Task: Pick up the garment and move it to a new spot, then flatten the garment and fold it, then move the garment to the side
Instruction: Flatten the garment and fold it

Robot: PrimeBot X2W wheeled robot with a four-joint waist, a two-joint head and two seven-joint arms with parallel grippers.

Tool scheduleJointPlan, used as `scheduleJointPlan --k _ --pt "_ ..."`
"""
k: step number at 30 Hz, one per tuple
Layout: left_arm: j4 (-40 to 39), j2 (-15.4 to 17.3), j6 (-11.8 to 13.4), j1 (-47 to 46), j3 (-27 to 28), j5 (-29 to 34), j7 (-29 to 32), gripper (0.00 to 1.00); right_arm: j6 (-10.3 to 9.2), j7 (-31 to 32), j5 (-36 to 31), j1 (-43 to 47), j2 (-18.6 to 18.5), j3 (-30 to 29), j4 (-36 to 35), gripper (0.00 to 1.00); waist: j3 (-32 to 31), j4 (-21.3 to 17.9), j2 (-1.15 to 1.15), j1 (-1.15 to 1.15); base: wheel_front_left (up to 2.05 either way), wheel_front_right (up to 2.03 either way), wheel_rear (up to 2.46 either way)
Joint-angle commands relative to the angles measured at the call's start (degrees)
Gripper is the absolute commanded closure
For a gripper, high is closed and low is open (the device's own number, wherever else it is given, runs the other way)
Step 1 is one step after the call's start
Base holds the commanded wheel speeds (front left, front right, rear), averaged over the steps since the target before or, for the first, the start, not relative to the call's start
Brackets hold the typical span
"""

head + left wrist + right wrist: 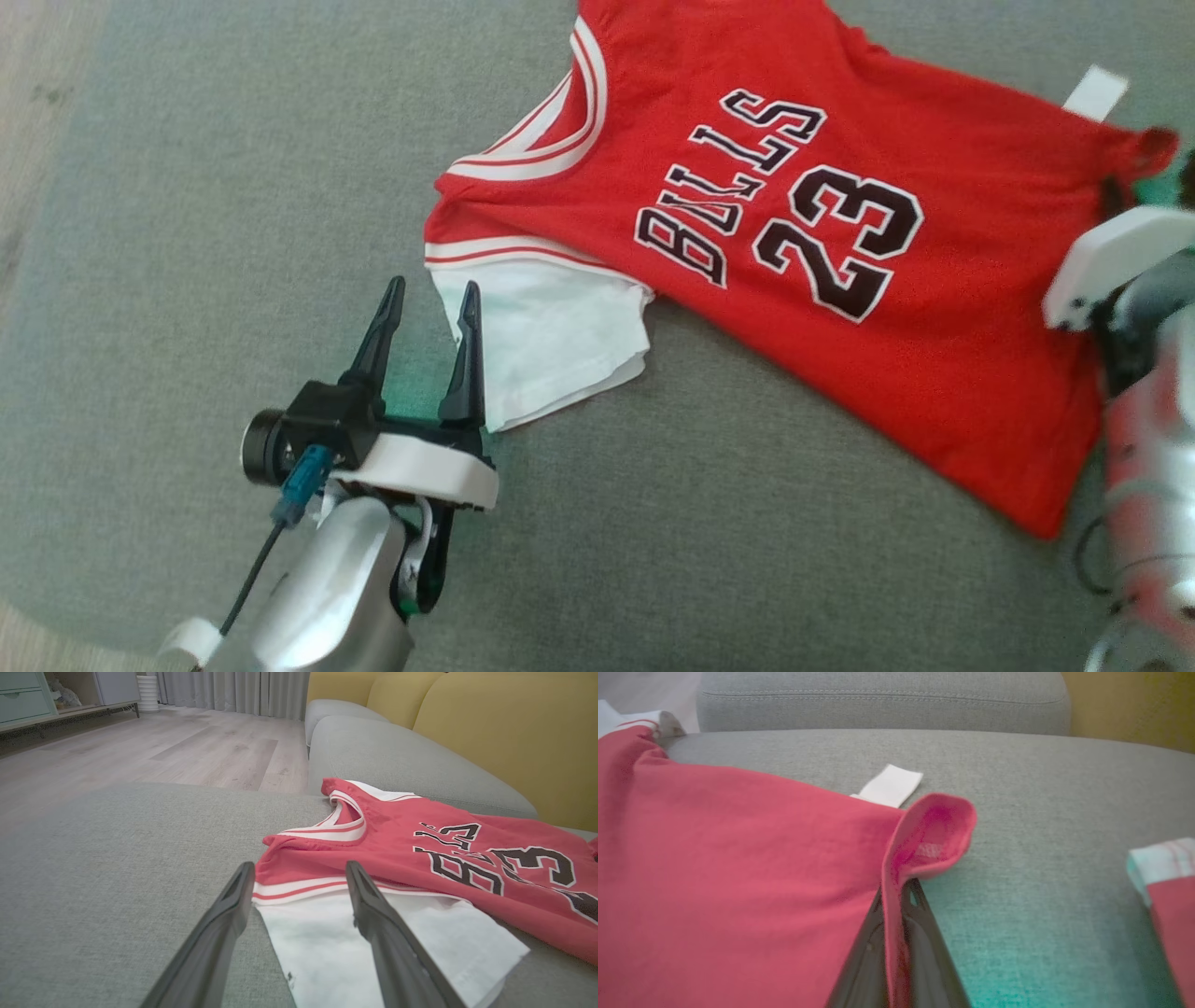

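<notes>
Our right pincer (899,891) is clamped tight on a hem corner of the red shirt (934,373), and the cloth curls up past its fingertips. Our left pincer (433,283) stands wide, its fingers straddling the edge of the white sleeve (551,336); we cannot tell whether they touch it. The shirt lies spread, print up, on the grey sofa cushion (187,280), with a white tag (1094,91) poking out near the gripped corner.

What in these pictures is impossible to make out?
- Head view: the red basketball jersey's shoulder is cut off by the top edge.
- Right wrist view: the jersey's hem wraps the right claw's tips; a red-and-pale object is cut by the right edge.
- Left wrist view: the left claw's finger covers part of the white fabric sleeve.
</notes>
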Motion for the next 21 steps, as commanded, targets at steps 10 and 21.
scheduleJointPlan --k 10,21 --pt "-1.7 -1.8 -2.2 -3.8 3.6 3.1 -0.5 0.00 -0.10 0.1 -1.1 -13.3 -13.9 7.4 1.0 1.00 3.8 3.8 0.00 0.00 0.00 0.00 0.00" --pt "-1.4 -3.1 -3.9 -5.8 4.0 4.6 -0.5 0.00 -0.10 -7.6 -2.9 -23.1 -18.7 11.1 6.9 0.00 5.4 6.7 0.00 0.00 0.00 0.00 0.00"
